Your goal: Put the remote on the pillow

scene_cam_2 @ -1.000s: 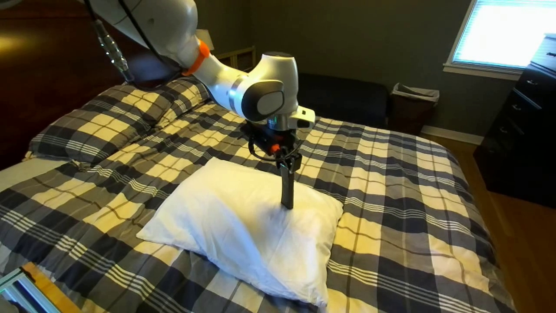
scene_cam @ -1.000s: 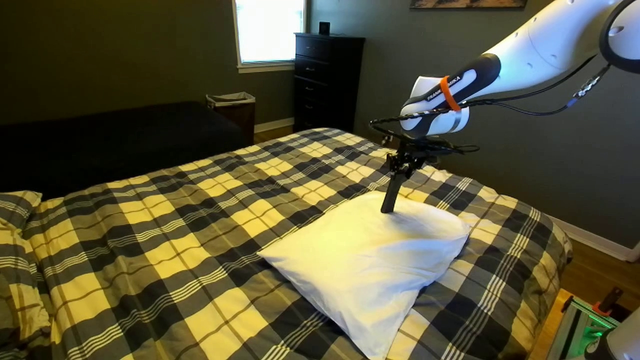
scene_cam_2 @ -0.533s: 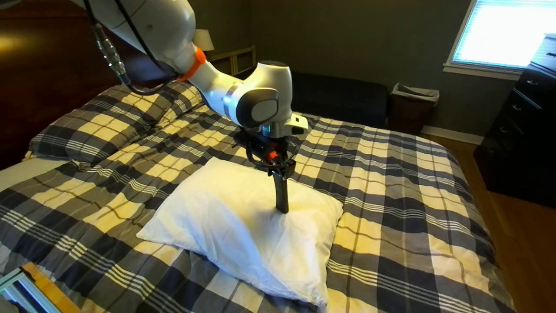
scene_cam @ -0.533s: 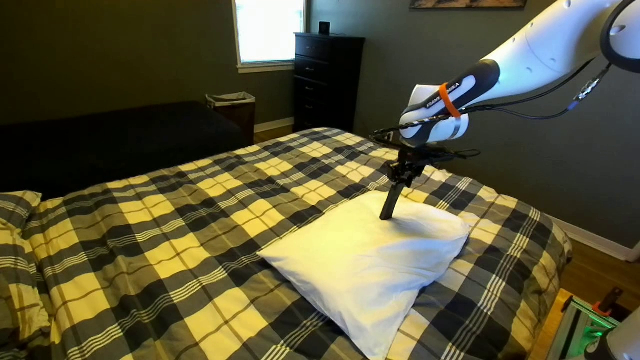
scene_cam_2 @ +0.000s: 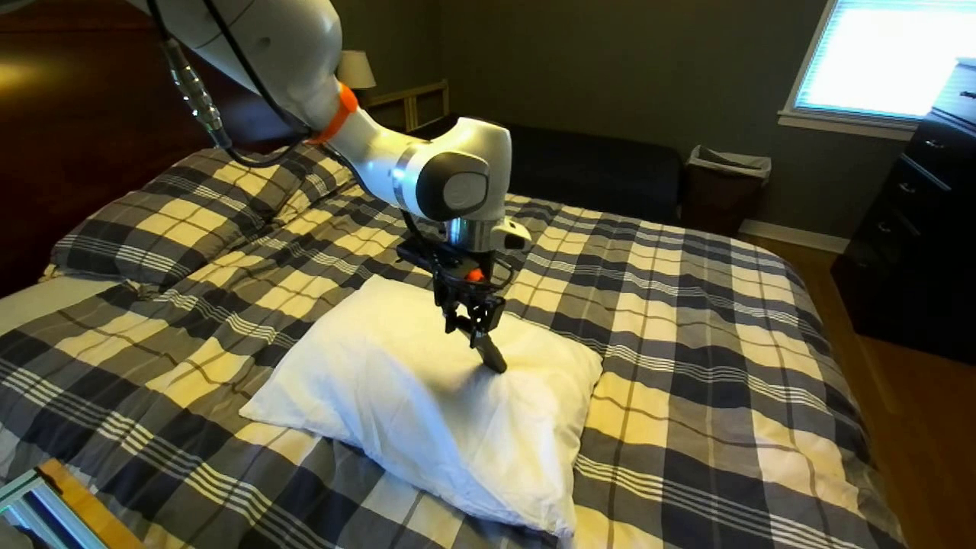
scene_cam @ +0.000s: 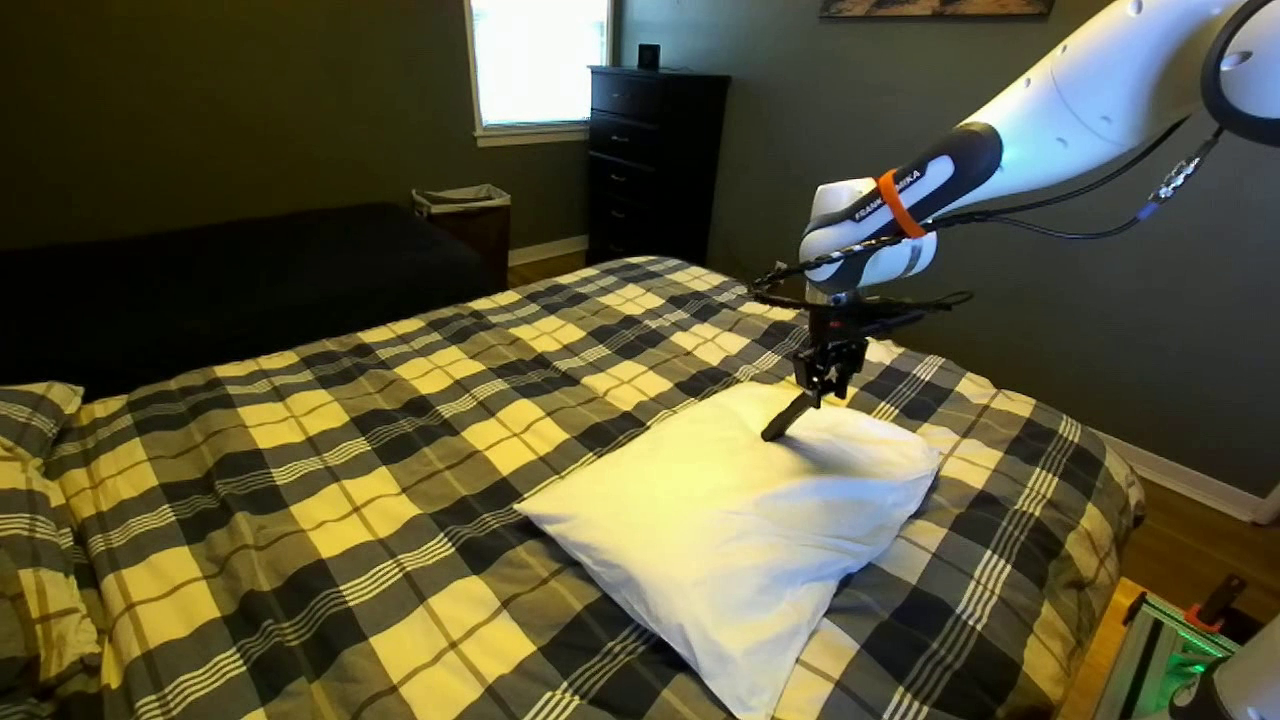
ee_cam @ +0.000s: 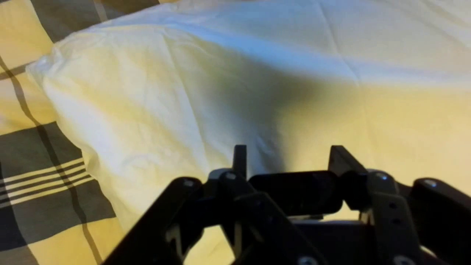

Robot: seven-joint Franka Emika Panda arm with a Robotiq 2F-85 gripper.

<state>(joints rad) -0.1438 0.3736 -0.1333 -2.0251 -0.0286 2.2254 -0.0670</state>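
The white pillow [scene_cam: 680,520] lies on the checked bed; it also shows in an exterior view [scene_cam_2: 358,351] and in the wrist view [ee_cam: 140,95]. The black remote [scene_cam: 788,417] leans at a slant, its lower end on the pillow and its upper end at my fingers; it also shows in an exterior view [scene_cam_2: 490,354]. My gripper [scene_cam: 826,394] is just above the pillow, pointing down [scene_cam_2: 463,334]. In the wrist view its fingers [ee_cam: 287,151] stand apart with the remote's dark end [ee_cam: 294,193] between them. Whether a finger still touches it is unclear.
Checked bedding [scene_cam: 330,500] surrounds the pillow. Plaid pillows [scene_cam_2: 183,206] lie by the headboard. A black dresser [scene_cam: 655,165] and a hamper [scene_cam: 465,220] stand beyond the bed. The robot's base frame [scene_cam: 1150,650] is at the bed's near edge.
My gripper has lowered and turned more upright. The remote went from nearly upright, in line with the gripper, to a clear slant with its lower end on the pillow.
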